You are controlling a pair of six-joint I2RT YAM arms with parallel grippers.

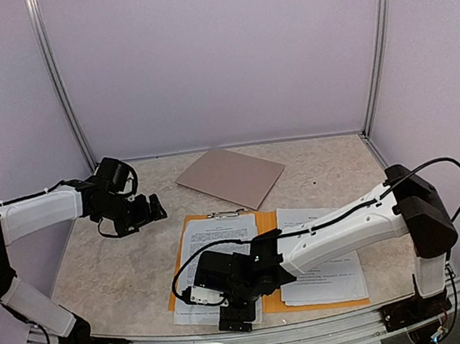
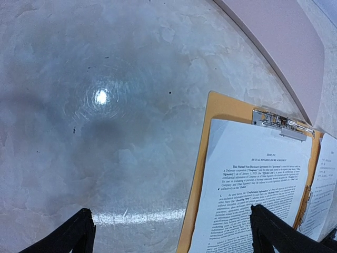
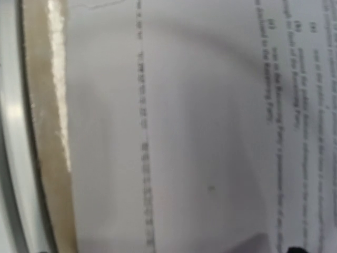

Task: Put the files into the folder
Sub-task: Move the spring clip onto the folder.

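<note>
The orange folder (image 1: pixel 265 221) lies open on the table, with a metal clip (image 1: pixel 228 214) at its far edge. Printed white sheets (image 1: pixel 214 243) cover its left half and more sheets (image 1: pixel 313 216) lie on its right half. My left gripper (image 1: pixel 147 209) hovers open and empty over bare table left of the folder. The left wrist view shows its gripper (image 2: pixel 171 221) wide open, with the folder's orange edge (image 2: pixel 210 158), a sheet (image 2: pixel 253 179) and the clip (image 2: pixel 279 122). My right gripper (image 1: pixel 226 311) is low over the left sheets' near edge. Its view shows blurred paper (image 3: pixel 184 132) very close, with the jaws hidden.
A grey-brown board (image 1: pixel 230 176) lies flat at the back, just beyond the folder; it also shows in the left wrist view (image 2: pixel 284 47). The table's near edge (image 3: pixel 47 132) and the metal rail (image 1: pixel 259 336) run right beside the right gripper. Walls enclose the table.
</note>
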